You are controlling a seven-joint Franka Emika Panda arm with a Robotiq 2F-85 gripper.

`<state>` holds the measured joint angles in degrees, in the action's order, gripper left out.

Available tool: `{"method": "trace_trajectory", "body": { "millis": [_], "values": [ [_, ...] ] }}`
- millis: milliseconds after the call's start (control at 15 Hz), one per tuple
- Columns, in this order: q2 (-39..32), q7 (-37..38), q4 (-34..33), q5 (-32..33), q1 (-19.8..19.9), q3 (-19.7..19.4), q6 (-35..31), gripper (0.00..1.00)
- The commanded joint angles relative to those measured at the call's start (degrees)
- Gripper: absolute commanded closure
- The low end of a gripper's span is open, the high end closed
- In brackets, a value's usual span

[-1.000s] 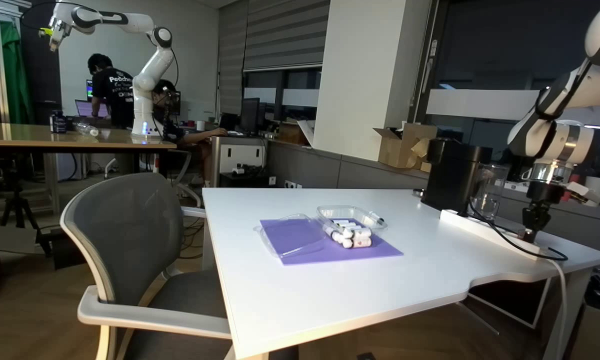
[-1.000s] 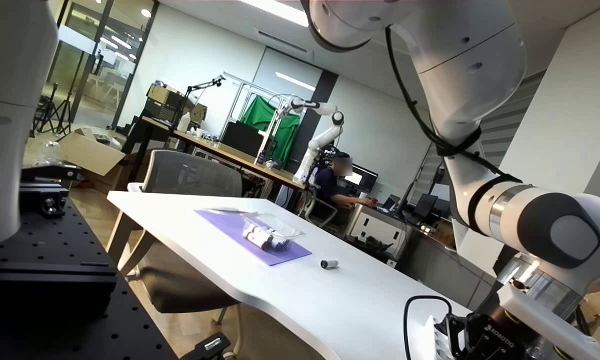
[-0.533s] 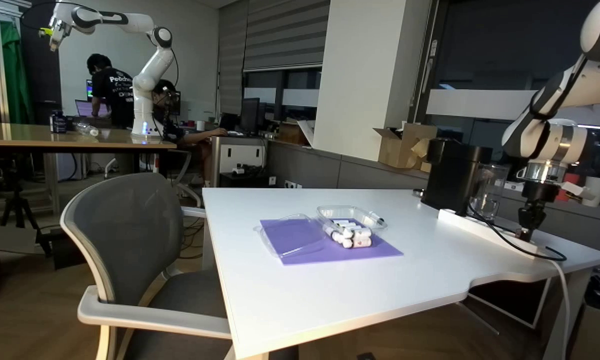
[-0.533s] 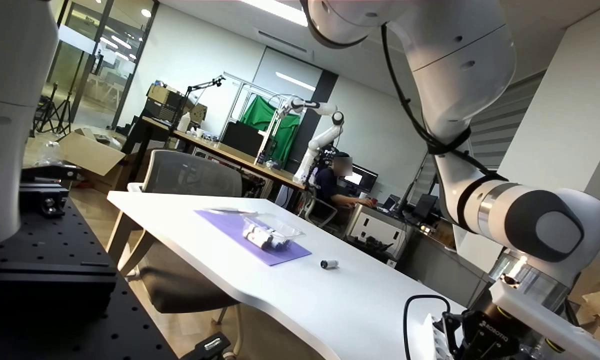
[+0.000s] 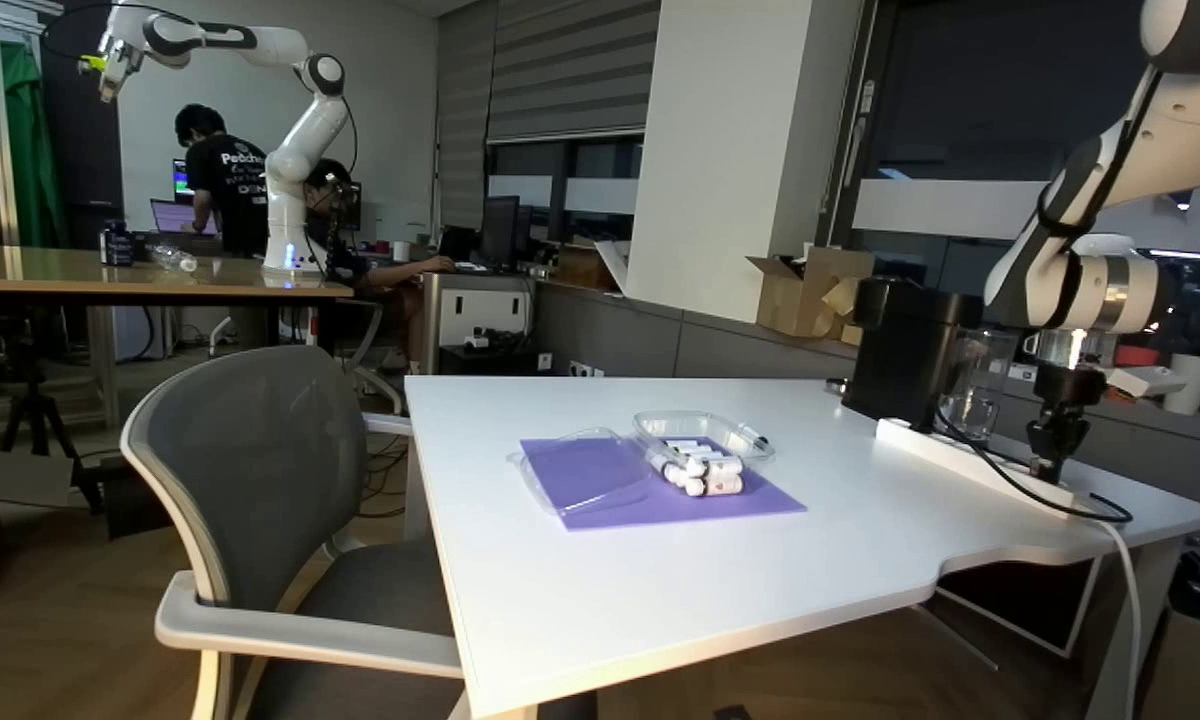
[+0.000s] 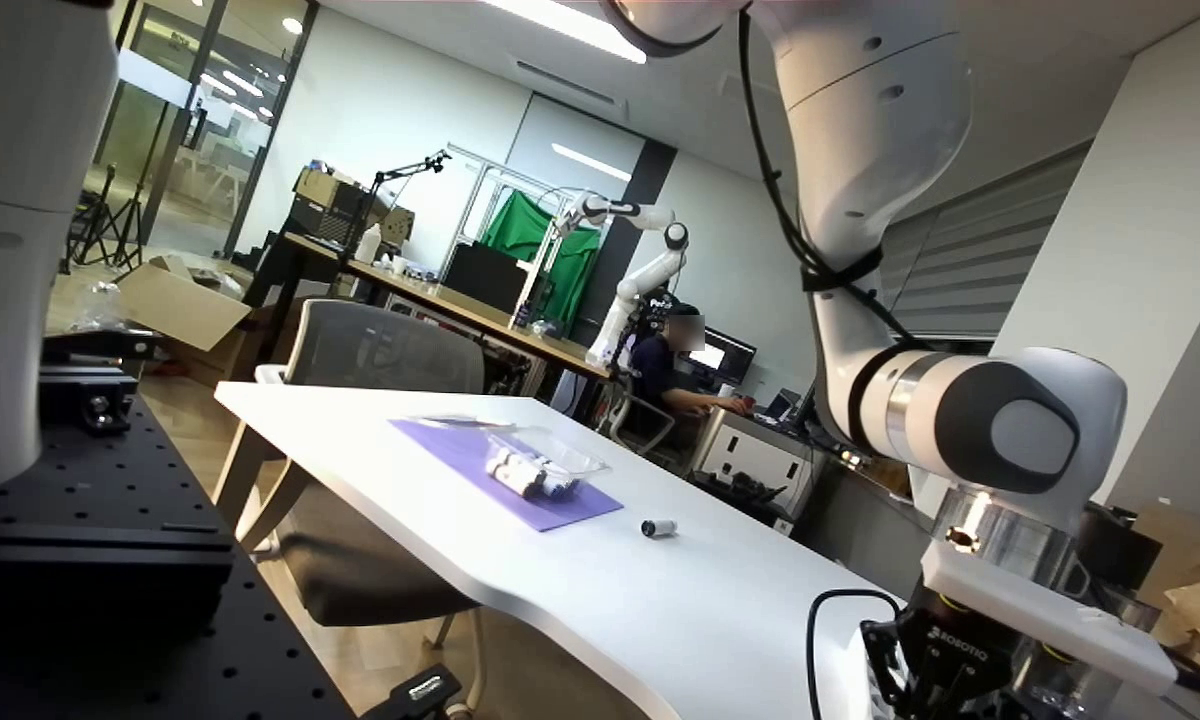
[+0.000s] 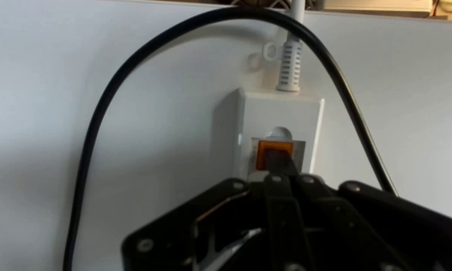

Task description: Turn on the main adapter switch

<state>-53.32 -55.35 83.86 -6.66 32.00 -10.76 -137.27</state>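
We find the switch (image 7: 263, 151) set in the top of the strip (image 7: 282, 113), near the end where the white cord (image 7: 290, 66) enters. The tool (image 7: 281, 162) is closed, nothing visible within it, its tip over the switch; we suppose it is drawn together to make one narrow prod, handier for pressing than two parted tips. The strip lies flat on the tabletop (image 7: 165, 158), which should back a downward push, though we think an off-centre one might make the strip slide. The black cable (image 7: 245, 13) arches around the strip's cord end without crossing the switch, so it seems no bar to the press. Only the wrist view gives us the switch's orange face, partly hidden by the tool; even there we cannot tell whether the two touch, or whether the switch is on. In both exterior views the switch is too small or hidden to make out. In an exterior view we gain the strip's length, with the machine (image 5: 905, 345) near the end away from the cord and the purple mat (image 5: 672, 508) well apart from the strip. In an exterior view the tool hides most of the strip, but what looks like a loose bottle (image 6: 662, 527) shows between strip and mat.
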Motion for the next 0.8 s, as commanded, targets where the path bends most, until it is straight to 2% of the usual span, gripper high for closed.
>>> {"method": "trace_trajectory", "body": {
  "millis": [0, 200, 400, 733],
  "values": [
    [2.72, 8.92, 9.89, 2.54, -4.01, -1.58, -11.30, 1.00],
    [3.89, 15.63, 13.04, 6.42, -6.33, -3.53, -15.96, 1.00],
    [5.33, 21.24, 13.25, 9.44, -7.37, -4.33, -16.34, 1.00],
    [9.13, 28.07, 9.41, 14.57, -9.58, -5.50, -5.02, 1.00]
  ]
}}
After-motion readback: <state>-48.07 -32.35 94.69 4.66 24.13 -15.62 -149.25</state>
